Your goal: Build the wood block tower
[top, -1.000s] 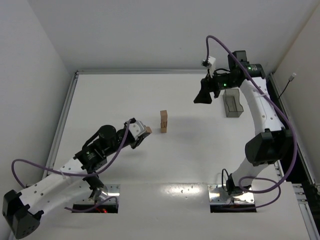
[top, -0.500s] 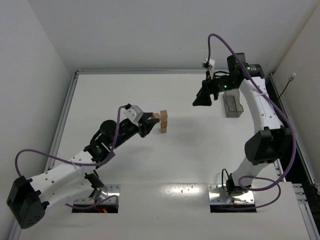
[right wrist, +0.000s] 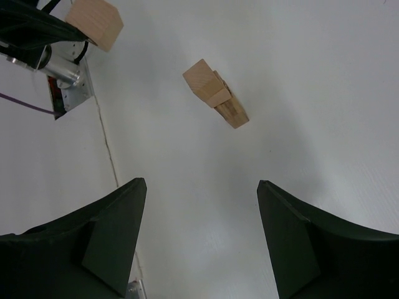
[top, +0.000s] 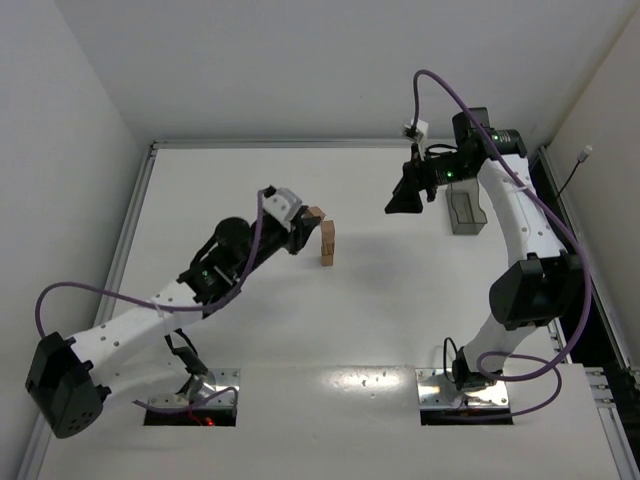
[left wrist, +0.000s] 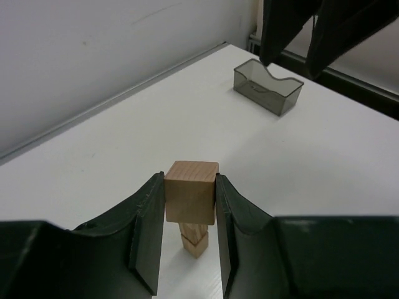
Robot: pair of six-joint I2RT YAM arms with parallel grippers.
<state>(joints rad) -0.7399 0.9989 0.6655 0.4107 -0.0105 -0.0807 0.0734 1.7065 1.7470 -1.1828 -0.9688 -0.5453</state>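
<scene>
Gripping one wood block (left wrist: 191, 199) by two opposite side faces, the left gripper (top: 303, 228) is closed on the cube and holds it clear of the table (top: 230, 180). The block's top and front faces are bare between the pads (left wrist: 146, 240).

The tower (left wrist: 194, 240) stands just ahead of the fingertips and lower than the held cube. It is a narrow column of a few cubes, and in the right wrist view its top cube looks slightly twisted against those beneath.

The block is probably light, rigid and smooth. Its flat sides suit a squeeze at mid-height, which leaves the underside free to land. The column looks easy to topple, so a sideways nudge on release is the risk.

Farther out, well beyond the tower from this hand, the right gripper (top: 404, 196) hangs high with its jaws spread and nothing between them. A grey box (left wrist: 268, 87) sits on the table past it.
</scene>
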